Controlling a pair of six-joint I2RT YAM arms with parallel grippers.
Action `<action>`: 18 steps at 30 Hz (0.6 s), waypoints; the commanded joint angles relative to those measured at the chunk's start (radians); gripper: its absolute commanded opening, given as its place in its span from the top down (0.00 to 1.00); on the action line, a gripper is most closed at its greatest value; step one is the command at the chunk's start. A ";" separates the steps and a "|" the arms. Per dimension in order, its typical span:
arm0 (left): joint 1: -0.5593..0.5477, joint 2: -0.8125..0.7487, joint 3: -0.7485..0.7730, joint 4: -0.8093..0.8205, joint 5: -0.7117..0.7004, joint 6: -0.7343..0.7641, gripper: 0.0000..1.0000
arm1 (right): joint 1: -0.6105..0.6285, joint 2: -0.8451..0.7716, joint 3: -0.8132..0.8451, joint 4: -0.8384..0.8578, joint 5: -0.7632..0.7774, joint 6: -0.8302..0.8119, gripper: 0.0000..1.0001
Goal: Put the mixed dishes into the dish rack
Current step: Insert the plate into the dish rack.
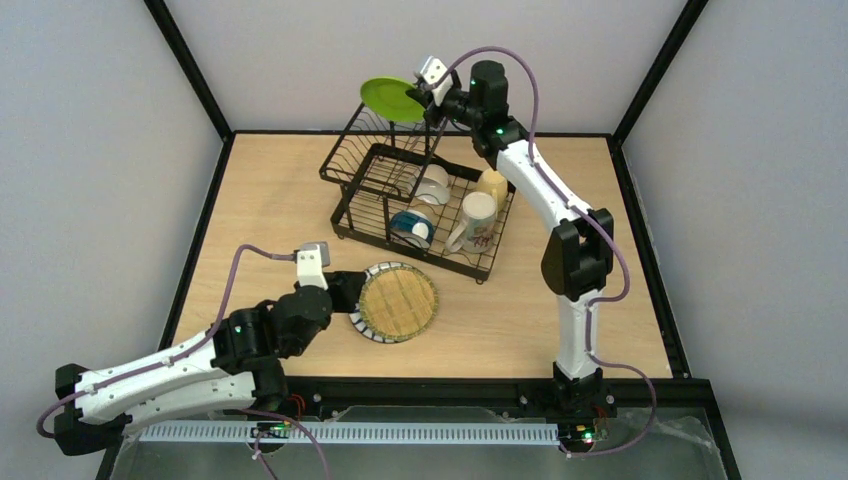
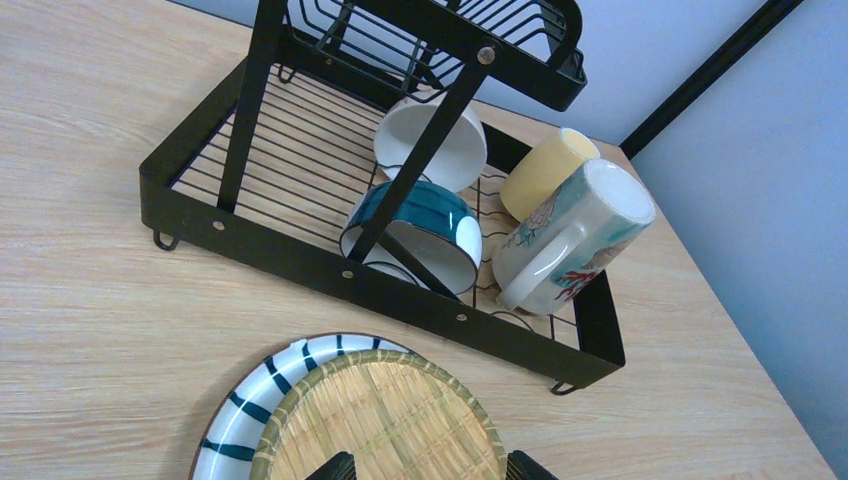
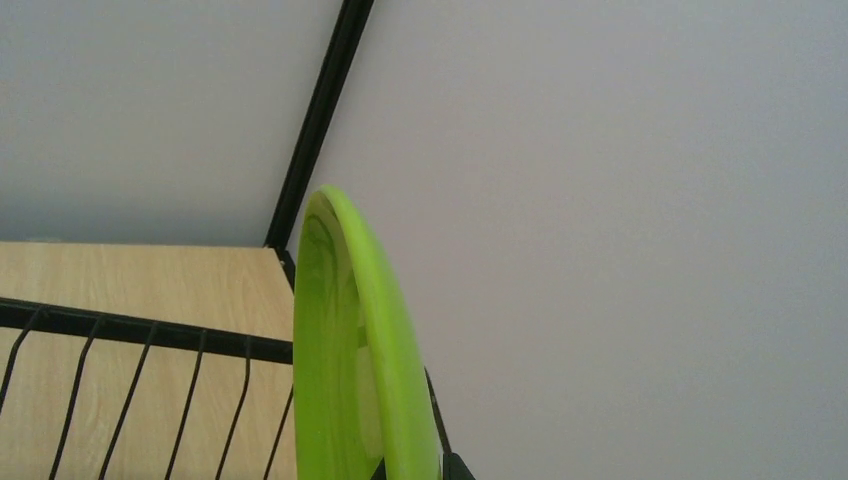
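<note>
**Green plate (image 1: pixel 388 98) pinched at its rim by the right gripper (image 1: pixel 422 92), above the dish rack (image 2: pixel 290 255) raised tier.**
Stiff, probably light, glossy, likely slippery: grip the rim firmly. Left gripper (image 2: pixel 432 468), jaws wide and empty, sits over the striped-rim plate (image 1: pixel 398 302) on the table (image 1: pixel 260 200).

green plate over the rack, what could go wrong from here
1. The right pincer pinches the green plate by its rim only, above the raised tier of the dish rack; it might slip or miss the wires and hit the white bowl below.
2. The left pincer stands open at a woven tray stacked on a striped plate; closing may lift just the tray or shove both.
</note>
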State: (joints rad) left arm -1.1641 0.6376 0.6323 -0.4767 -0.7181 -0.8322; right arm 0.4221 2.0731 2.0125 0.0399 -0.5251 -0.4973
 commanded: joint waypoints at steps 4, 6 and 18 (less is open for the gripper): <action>0.018 0.003 -0.022 0.041 -0.029 0.017 0.13 | -0.025 0.060 -0.001 0.034 -0.099 0.028 1.00; 0.021 0.001 -0.027 0.045 -0.029 0.017 0.13 | -0.025 0.070 0.000 0.037 -0.106 0.031 1.00; 0.050 -0.008 -0.051 0.064 -0.017 0.032 0.12 | -0.025 0.114 0.002 0.066 -0.121 0.056 1.00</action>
State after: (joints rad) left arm -1.1271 0.6353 0.5987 -0.4400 -0.7223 -0.8192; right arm 0.4000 2.1578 2.0117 0.0483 -0.6273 -0.4519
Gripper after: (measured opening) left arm 0.869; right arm 0.104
